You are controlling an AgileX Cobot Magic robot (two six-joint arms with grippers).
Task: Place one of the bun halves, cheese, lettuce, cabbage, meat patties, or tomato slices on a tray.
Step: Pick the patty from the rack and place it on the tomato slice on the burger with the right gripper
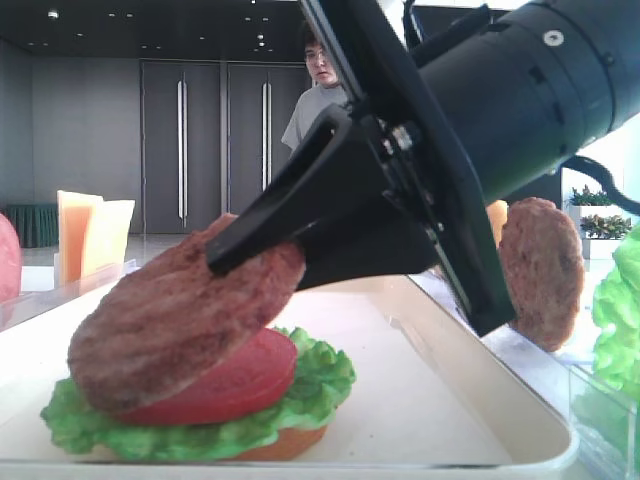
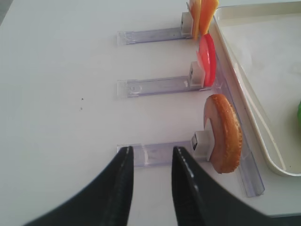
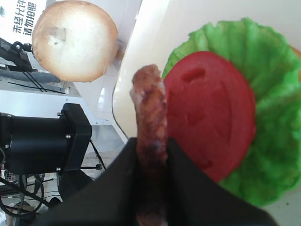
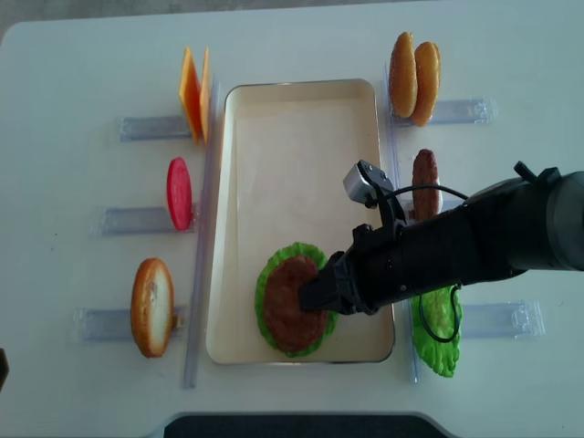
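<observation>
Patty [image 3: 150, 136] clamped edgewise between right jaws, over tomato [image 3: 209, 113].

Brown patty [image 1: 170, 320] (grill-streaked), red tomato slice [image 3: 209, 113], green lettuce [image 3: 268, 136], cream tray [image 4: 292, 146].

White worktop [image 4: 73, 55], matte, evenly lit. Behind it a dim hall: grey double doors [image 1: 222, 140] with long vertical handles, dark ceiling with small spotlights [image 1: 260, 40]. A man in glasses and grey T-shirt [image 1: 316, 90] stands watching. Potted plants [image 1: 600, 215] at far right by bright daylight.
</observation>
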